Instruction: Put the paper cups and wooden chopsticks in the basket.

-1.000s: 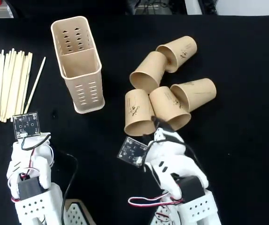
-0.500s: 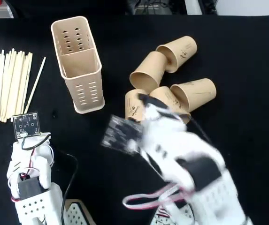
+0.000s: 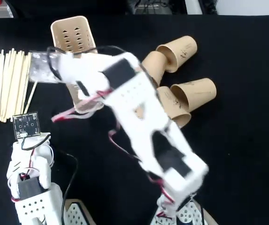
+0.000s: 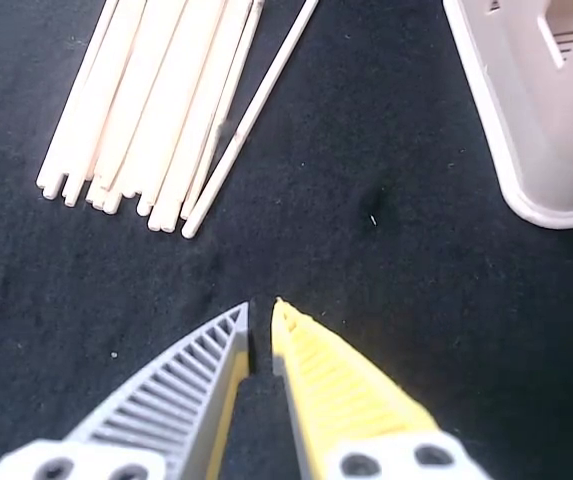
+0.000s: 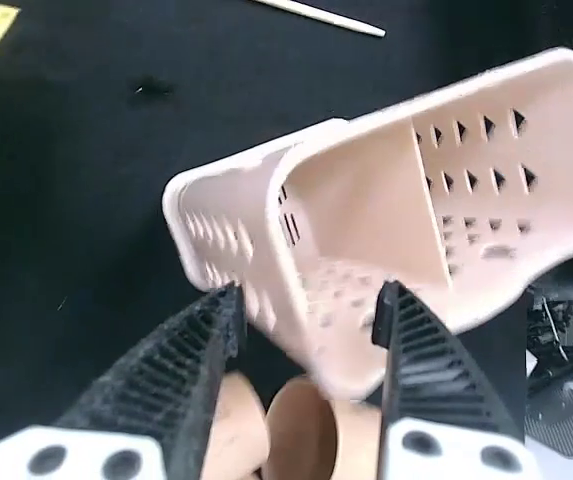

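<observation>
A tall beige slotted basket (image 3: 73,33) stands at the back left, seen also in the left wrist view (image 4: 541,110). Wooden chopsticks (image 3: 10,84) lie bundled at the far left, one loose stick (image 3: 34,89) beside them. Several paper cups (image 3: 181,51) lie on their sides right of centre. My right gripper (image 3: 78,79) hangs open over the basket (image 5: 416,200), its jaws (image 5: 311,295) astride the near end. My left gripper (image 4: 259,308) is shut and empty near the front left (image 3: 27,138), a short way from the chopstick (image 4: 156,110) ends.
The black table (image 3: 247,154) has free room on the right and along the front. My right arm stretches diagonally across the middle, covering part of the cup pile. Cup rims (image 5: 296,440) show beneath the right gripper.
My right arm swung up from the front, past the cups, leftward to above the basket. The left arm, cups, basket and chopsticks stayed put.
</observation>
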Robot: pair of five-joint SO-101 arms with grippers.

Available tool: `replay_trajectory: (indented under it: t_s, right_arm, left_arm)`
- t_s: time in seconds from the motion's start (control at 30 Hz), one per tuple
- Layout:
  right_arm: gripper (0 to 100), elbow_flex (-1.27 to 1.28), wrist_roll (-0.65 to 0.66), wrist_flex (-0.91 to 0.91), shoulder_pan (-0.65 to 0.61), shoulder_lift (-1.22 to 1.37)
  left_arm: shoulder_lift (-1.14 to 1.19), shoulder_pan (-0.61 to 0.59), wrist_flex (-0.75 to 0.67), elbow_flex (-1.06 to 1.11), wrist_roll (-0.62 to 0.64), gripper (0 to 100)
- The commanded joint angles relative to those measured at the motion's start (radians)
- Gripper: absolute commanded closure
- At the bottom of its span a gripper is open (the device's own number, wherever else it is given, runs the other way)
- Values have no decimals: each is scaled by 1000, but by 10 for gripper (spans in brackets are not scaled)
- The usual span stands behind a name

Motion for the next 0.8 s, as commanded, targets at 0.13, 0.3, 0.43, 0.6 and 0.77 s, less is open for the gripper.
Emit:
replay_trajectory:
  t_s: [0.13, 0.3, 0.43, 0.6, 0.77]
  right_arm:
    - [773, -656, 3, 133, -9, 443]
    - [773, -754, 2, 137, 6, 547]
    - [776, -754, 2, 163, 9, 556]
    - [877, -754, 8, 183, 9, 530]
    - [985, -754, -31, 186, 11, 478]
  left_arm:
    - [-9, -7, 6, 18, 3, 945]
    - [-9, -7, 6, 18, 3, 945]
    - [-9, -7, 6, 18, 3, 945]
    - [-9, -7, 6, 18, 3, 945]
    - [-9, -7, 6, 18, 3, 945]
